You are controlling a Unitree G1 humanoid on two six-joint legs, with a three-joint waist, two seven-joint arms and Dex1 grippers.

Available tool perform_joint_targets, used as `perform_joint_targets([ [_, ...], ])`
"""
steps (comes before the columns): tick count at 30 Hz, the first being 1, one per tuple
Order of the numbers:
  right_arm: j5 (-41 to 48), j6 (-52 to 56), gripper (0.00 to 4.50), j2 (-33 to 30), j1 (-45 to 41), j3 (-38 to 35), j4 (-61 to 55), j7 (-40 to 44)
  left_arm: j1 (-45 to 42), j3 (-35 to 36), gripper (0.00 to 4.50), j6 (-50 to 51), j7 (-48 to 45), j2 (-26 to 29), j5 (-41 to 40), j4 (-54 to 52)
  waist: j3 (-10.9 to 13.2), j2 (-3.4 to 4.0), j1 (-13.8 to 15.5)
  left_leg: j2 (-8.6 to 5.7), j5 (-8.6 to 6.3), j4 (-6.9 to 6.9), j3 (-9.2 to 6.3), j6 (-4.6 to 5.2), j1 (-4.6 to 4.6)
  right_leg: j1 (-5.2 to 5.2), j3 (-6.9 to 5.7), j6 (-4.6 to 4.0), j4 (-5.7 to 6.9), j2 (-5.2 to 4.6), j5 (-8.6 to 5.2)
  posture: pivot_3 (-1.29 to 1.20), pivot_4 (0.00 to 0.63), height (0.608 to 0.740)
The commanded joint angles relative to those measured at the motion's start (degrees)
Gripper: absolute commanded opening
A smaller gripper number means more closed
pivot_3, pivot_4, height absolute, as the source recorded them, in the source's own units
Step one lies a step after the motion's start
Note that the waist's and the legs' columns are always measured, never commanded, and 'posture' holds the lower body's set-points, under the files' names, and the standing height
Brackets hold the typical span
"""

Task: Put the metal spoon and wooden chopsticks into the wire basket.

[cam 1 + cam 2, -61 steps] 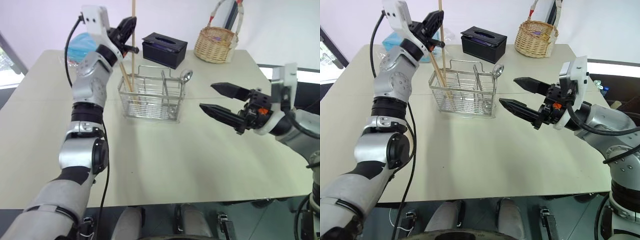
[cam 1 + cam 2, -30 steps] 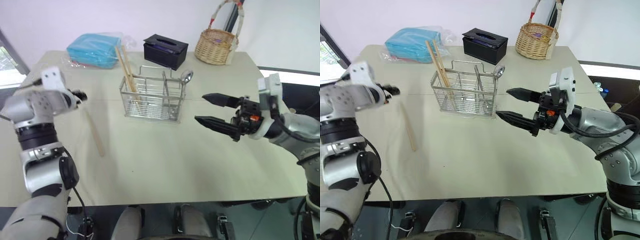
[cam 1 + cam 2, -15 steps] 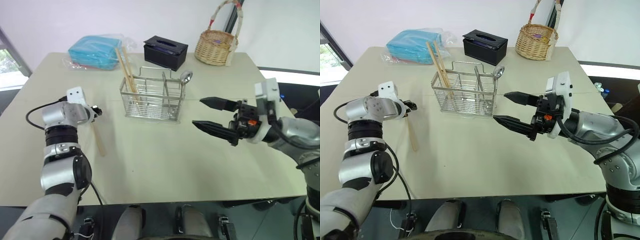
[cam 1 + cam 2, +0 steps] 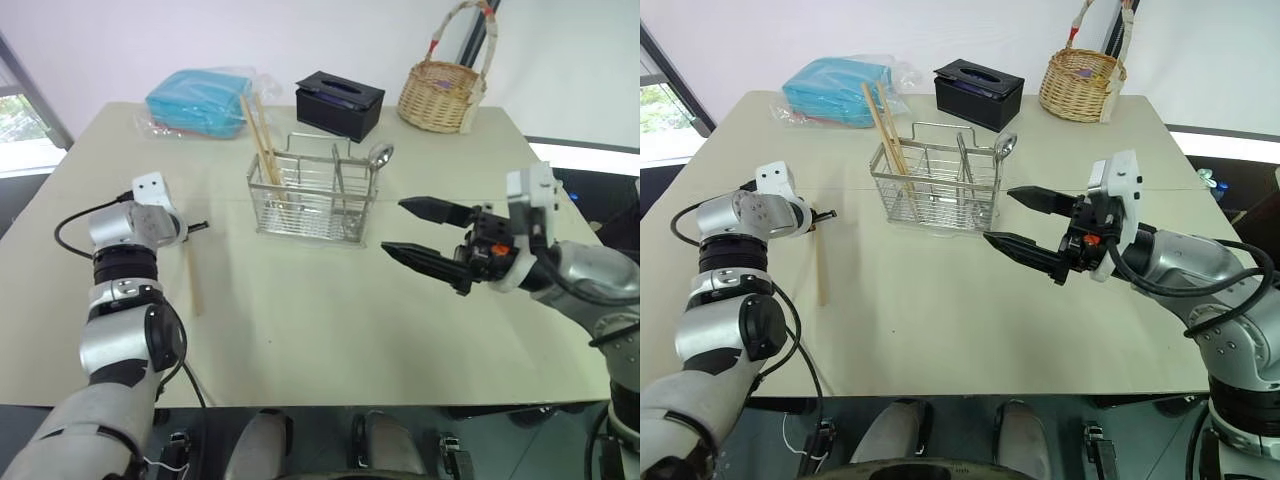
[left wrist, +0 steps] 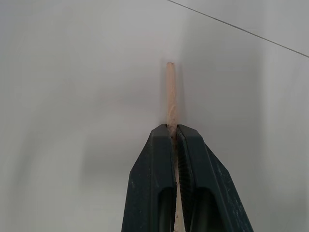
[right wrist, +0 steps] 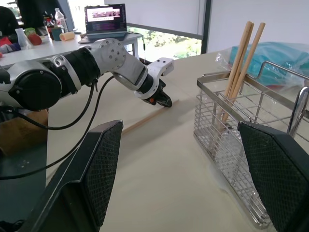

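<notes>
Pinching the near-basket end of the last loose chopstick, the left gripper has its two black fingers shut flat on the wood; the left wrist view shows the stick running out from between the pads onto the bare tabletop. Taking the wire basket as the landmark, this chopstick lies on the table well to the basket's left, its long axis running from the gripper toward the table's front edge, roughly parallel to the basket's short side. So the grip is at one end, and the length trails back toward the robot; lifting it will likely leave the stick hanging or swinging from the fingertips. Three wooden chopsticks already stand leaning in the basket's left compartment, and the metal spoon stands at the basket's right end. The right gripper hovers just right of the basket, fingers spread wide and holding nothing. Behind the basket sit a blue packet, a black tissue box and a wicker basket, all well apart from the work. The table is pale, smooth and matte; white walls stand behind it.
</notes>
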Motion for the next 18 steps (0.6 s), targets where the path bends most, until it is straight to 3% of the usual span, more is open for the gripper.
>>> perform_joint_targets([
  [1, -0.4, -1.7, 3.93, 0.4, -2.0, -0.8, 0.6, 0.1, -2.8, -1.0, 0.03, -8.2, -1.6, 3.0, 1.6, -3.7, 0.1, -0.11, 0.0, 0.01, 0.0, 0.0, 0.0, 0.0, -0.02, -0.02, 0.0, 0.0, 0.0, 0.02, 0.0, 0.0, 0.15, 0.661],
  [7, -2.2, -2.9, 3.93, 1.1, -4.7, -1.6, 3.6, -1.2, -9.3, 1.7, 0.03, -27.8, -4.0, 8.6, 1.0, -4.8, 0.0, -0.16, -0.1, 0.01, 0.05, 0.02, 0.0, -0.07, -0.59, -0.54, 0.0, -0.03, -0.02, 0.01, 0.03, 0.0, 0.15, 0.661],
  [11, -2.1, -2.2, 3.93, 1.3, -6.6, -2.2, 4.2, -3.2, -14.2, 4.4, 0.03, -37.3, -11.0, 8.6, -4.4, -8.0, 0.0, -0.14, 0.2, -0.03, 0.21, 0.03, 0.03, -0.35, -0.82, -0.73, -0.02, -0.05, -0.07, -0.06, 0.05, 0.0, 0.15, 0.661],
  [18, -1.1, -1.8, 3.93, 1.2, -5.4, -3.0, 2.1, -4.5, -24.4, 6.4, 0.03, -37.1, -17.8, 4.0, -13.9, -7.4, 0.0, -0.17, 0.1, -0.37, 0.06, 0.1, -0.04, -0.04, -0.77, -0.51, -0.06, 0.03, -0.13, -0.13, 0.09, 0.0, 0.15, 0.661],
])
